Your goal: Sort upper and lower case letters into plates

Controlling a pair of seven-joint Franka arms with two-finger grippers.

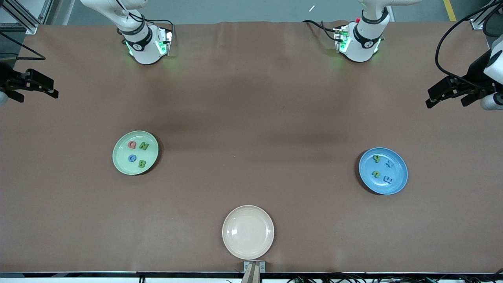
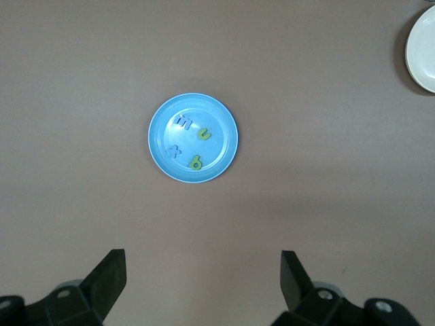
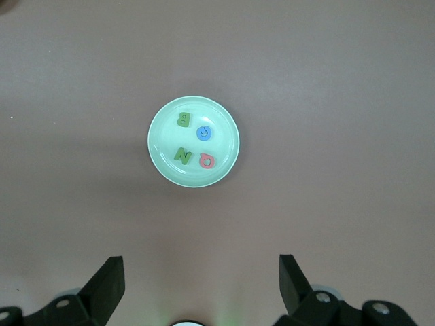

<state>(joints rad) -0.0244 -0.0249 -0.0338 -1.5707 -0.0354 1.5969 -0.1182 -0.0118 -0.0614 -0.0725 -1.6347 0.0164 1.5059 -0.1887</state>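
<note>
The left gripper [image 1: 446, 94] hangs above the tabletop [image 1: 251, 98] edge at the left arm's end. Its fingers [image 2: 109, 278] are spread fully apart and hold nothing. The right gripper [image 1: 39, 84] hangs above the opposite tabletop edge, at the right arm's end. Its fingers [image 3: 109, 282] are likewise spread fully apart, with nothing between them. Neither gripper touches a plate or a letter; both arms wait.

The green plate [image 1: 118, 163] lies on the tabletop toward the right arm's end. It contains four letters: a red Q [image 1: 132, 145], a green N [image 1: 144, 146], a blue round letter [image 1: 132, 158] and a green B [image 1: 142, 164]. The letters lie apart from one another inside the rim.

The blue plate [image 1: 397, 184] lies toward the left arm's end, slightly nearer to the front camera than the green plate. It contains four small letters: a green one [image 1: 377, 158], a blue x [image 1: 389, 164], a green u [image 1: 376, 173] and a blue m [image 1: 388, 180].

A cream plate [image 1: 248, 232] lies near the middle of the tabletop edge nearest the front camera, between the two other plates along the table's length and well apart from both. It holds no letter.
</note>
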